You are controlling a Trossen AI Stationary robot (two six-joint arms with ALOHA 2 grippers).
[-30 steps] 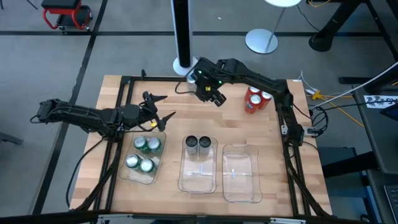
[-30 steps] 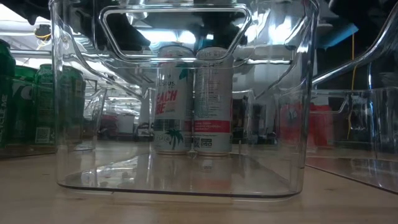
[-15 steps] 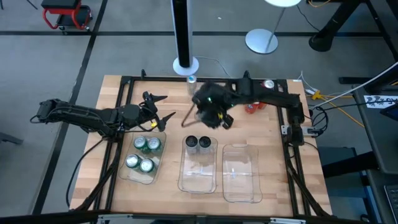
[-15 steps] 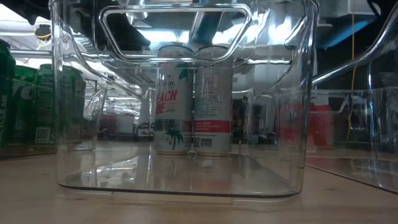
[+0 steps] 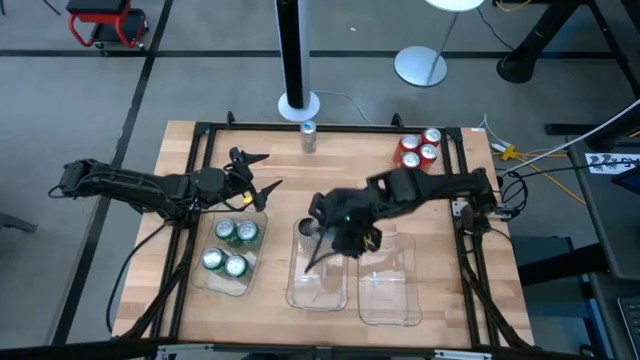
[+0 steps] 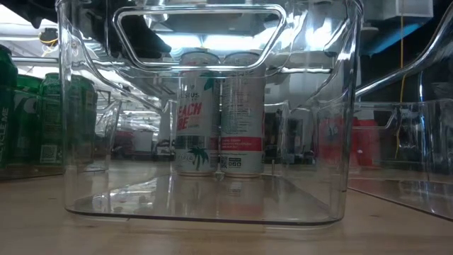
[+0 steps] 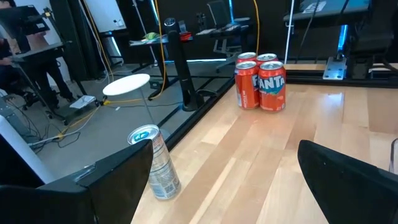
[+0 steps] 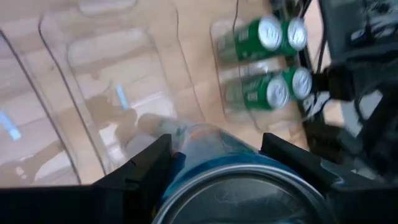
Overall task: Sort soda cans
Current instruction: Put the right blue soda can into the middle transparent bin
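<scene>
From above, the right gripper [image 5: 345, 232] hides its load over the middle tray [image 5: 318, 290]; its wrist view shows a silver can [image 8: 239, 183] clamped (left gripper [image 5: 258, 172] gapes wide).

Table [image 5: 280, 150] pale wood, matt, trays [image 5: 388, 290] clear glossy plastic, soda cans [image 7: 260, 81] shiny metal w/ silver tops, gripper fingers [image 7: 348, 177] dark, prob. matt plastic, frame black metal.

A robotics lab or workshop. The wooden worktop [image 5: 280, 150] stands on grey floor tiles, with loose cables [image 5: 560, 150], a round-based stand [image 5: 420, 66] and a red cart [image 5: 105, 22] around it.
</scene>
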